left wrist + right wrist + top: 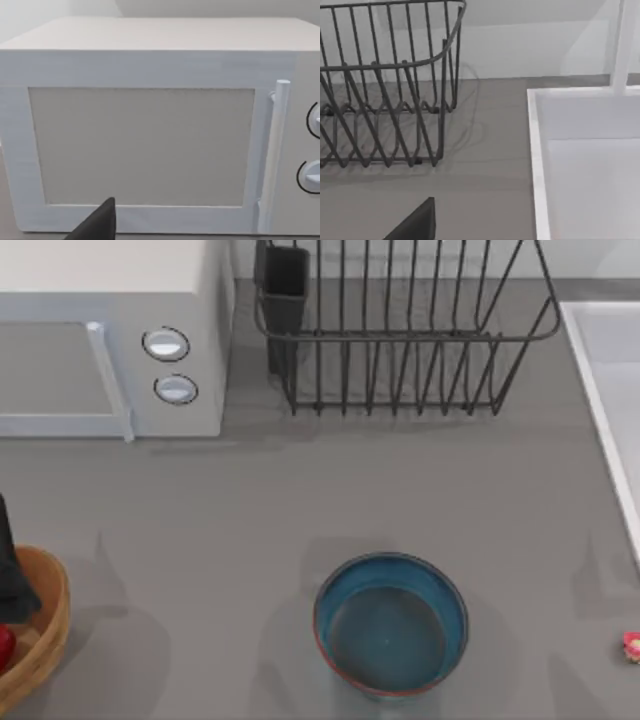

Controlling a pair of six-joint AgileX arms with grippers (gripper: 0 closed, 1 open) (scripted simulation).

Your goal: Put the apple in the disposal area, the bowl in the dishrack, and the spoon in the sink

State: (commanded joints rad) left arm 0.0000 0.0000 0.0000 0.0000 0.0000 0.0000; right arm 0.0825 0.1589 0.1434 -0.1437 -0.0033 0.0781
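Left claw (8, 585) over disposal area (48, 635), grip state unclear; apple (5, 645) just beneath.

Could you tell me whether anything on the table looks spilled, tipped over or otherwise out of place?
Nothing stands out. The bowl sits upright on the table, the dishrack stands square, and the spoon lies near the right edge.
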